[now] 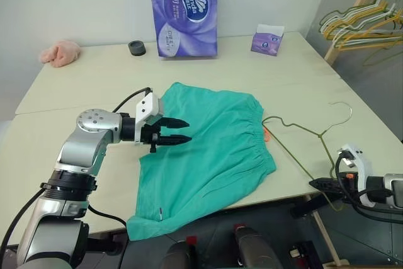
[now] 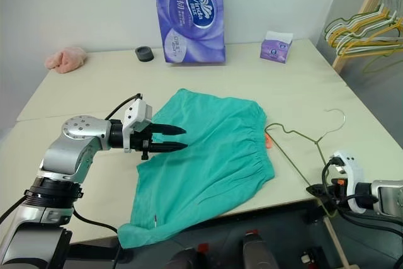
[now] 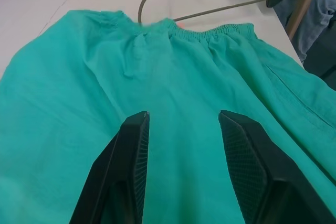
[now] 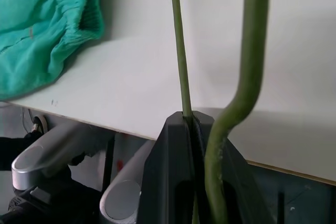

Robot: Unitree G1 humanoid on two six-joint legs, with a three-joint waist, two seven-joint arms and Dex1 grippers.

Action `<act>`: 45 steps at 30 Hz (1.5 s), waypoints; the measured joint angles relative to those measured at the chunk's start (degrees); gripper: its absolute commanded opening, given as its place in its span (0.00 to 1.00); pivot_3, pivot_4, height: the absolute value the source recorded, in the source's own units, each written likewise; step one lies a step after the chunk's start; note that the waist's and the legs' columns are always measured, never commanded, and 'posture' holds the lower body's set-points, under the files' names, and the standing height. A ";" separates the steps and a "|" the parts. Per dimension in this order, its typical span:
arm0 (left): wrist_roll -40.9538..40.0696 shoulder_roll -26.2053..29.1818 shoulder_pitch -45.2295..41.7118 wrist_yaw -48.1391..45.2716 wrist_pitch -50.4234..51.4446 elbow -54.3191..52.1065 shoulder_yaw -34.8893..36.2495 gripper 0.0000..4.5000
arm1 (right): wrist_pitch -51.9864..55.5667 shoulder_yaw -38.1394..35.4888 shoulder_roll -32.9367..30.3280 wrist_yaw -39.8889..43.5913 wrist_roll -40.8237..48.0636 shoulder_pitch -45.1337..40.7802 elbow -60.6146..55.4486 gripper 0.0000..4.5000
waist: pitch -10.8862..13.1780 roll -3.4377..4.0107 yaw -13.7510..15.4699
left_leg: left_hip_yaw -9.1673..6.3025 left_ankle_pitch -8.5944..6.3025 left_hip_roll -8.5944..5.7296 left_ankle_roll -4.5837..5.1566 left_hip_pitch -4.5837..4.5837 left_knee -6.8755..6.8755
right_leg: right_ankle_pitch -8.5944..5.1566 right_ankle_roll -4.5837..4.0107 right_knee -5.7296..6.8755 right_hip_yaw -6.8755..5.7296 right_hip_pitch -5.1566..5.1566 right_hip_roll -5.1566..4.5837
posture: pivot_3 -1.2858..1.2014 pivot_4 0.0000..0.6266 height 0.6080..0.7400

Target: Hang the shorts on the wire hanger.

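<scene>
My right gripper (image 4: pixel 191 124) is clamped on the hanger (image 1: pixel 301 131); I see one thin wire pinched between its closed fingers at the table's (image 1: pixel 82 80) near edge. The hanger is held tilted in my right gripper, hook pointing away from me, one end touching the shorts' (image 1: pixel 208 149) waistband. My left gripper (image 1: pixel 182 131) hovers over the shorts with its jaws apart, holding nothing. The shorts lie spread flat, one leg hanging over the near edge. Farther back I see a tissue pack (image 1: pixel 184 11), a small box (image 1: pixel 267 39) and a pink cloth (image 1: pixel 60 52).
</scene>
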 measured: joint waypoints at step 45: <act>1.09 0.17 -1.69 5.27 -1.76 3.88 2.31 0.49 | -18.29 21.63 14.16 -0.44 -4.71 -29.21 26.42 0.00 | -0.07 0.08 -0.18 | 0.00 0.00 -0.04 0.00 -0.21 0.02 | 0.06 0.02 0.07 0.04 -0.27 -0.08 | 0.43 0.15 1.00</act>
